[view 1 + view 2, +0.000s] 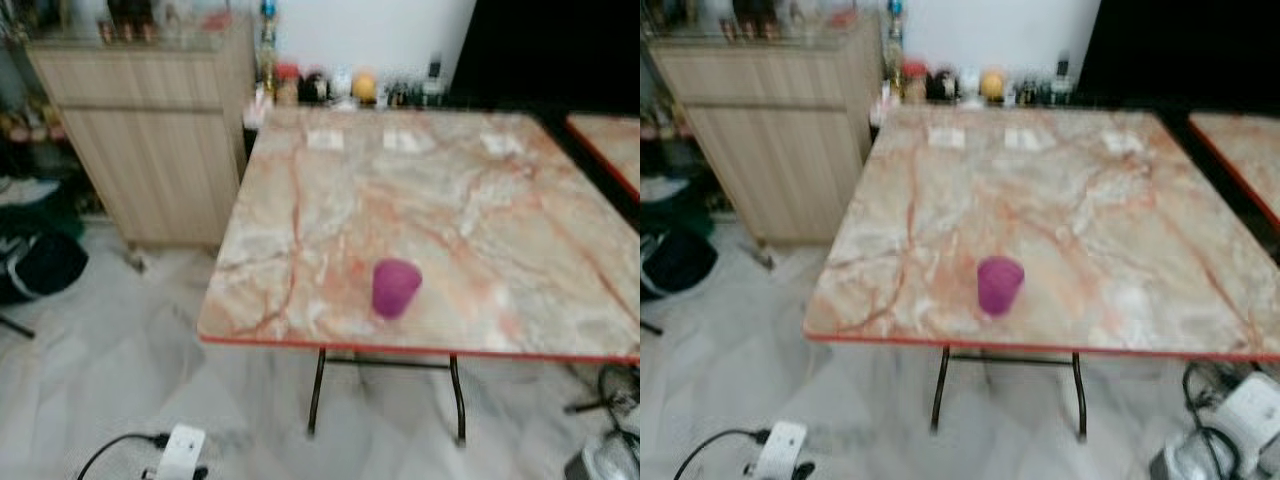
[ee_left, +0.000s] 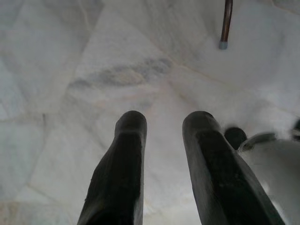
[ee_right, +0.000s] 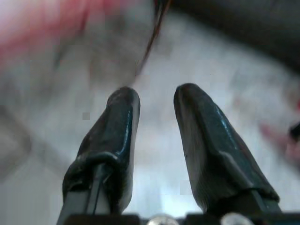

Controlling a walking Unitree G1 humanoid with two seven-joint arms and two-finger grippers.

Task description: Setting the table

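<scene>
Marble fills the head views: a folding table (image 1: 470, 200) with a red edge carries a purple cup (image 1: 396, 288), upright and near the front edge, ahead of both sets of jaws. Small white items (image 1: 403, 141) lie toward the far side, too blurred to identify. A wooden cabinet (image 1: 150, 140) stands to the robot's left, and the white left gripper with its black cable (image 1: 175, 452) is held above the floor.

Left wrist view: the left gripper (image 2: 164, 124) hangs over the pale floor, jaws apart with nothing between them; a table leg (image 2: 227, 23) stands beyond the tips.

Right wrist view: the right gripper (image 3: 156, 101) also has its jaws apart and empty, the background beyond them blurred.

Risks, as a judgement: the cup sits close to the edge, so a clumsy reach could knock it off; blur suggests motion.
</scene>
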